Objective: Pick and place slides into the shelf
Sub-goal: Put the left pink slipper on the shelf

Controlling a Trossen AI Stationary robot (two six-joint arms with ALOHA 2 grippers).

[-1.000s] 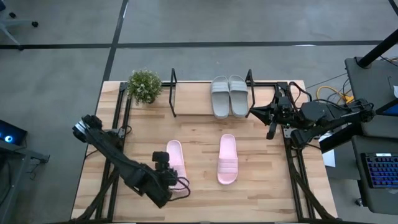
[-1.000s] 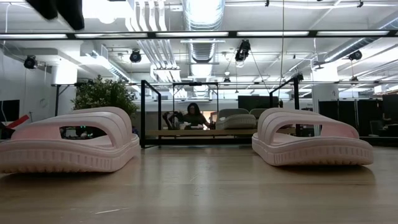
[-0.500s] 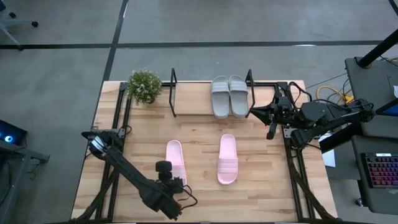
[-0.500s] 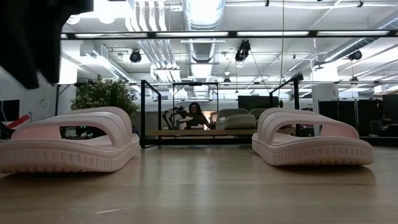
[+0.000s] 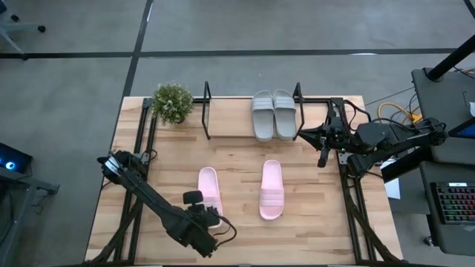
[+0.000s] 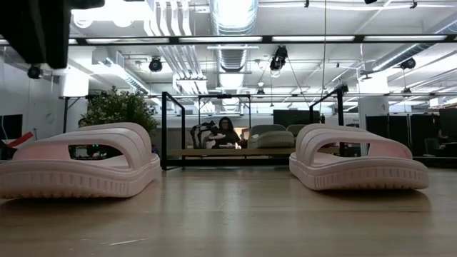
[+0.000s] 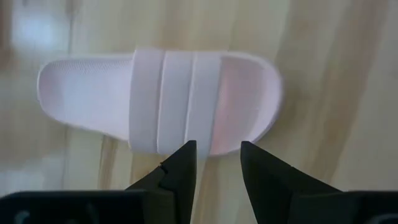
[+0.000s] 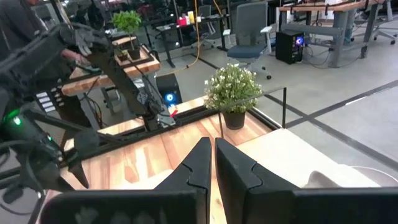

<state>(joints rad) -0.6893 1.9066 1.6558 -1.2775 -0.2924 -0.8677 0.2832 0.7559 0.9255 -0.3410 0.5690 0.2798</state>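
Two pale pink slides lie flat on the table, the left one (image 5: 208, 189) (image 6: 78, 163) (image 7: 155, 99) and the right one (image 5: 272, 190) (image 6: 357, 160). Two grey slides (image 5: 273, 114) (image 6: 273, 135) stand side by side in the right half of the shelf (image 5: 207, 111) (image 6: 166, 128). My left gripper (image 5: 202, 212) (image 7: 217, 165) is open and hovers over the left pink slide's long edge by its ribbed strap, touching nothing. My right gripper (image 5: 300, 134) (image 8: 210, 163) is shut and waits beside the shelf's right end.
A small green potted plant (image 5: 172, 101) (image 8: 232, 90) stands at the far left corner, left of the shelf. The shelf's left half is bare wood (image 5: 230, 119). Bare table (image 5: 237, 185) lies between the pink slides. A person (image 6: 227, 132) sits in the room beyond.
My left arm has swung its elbow toward the table's near edge and come lower beside the left pink slide. In the low view its dark bulk now fills more of the upper left. The slides have not moved.
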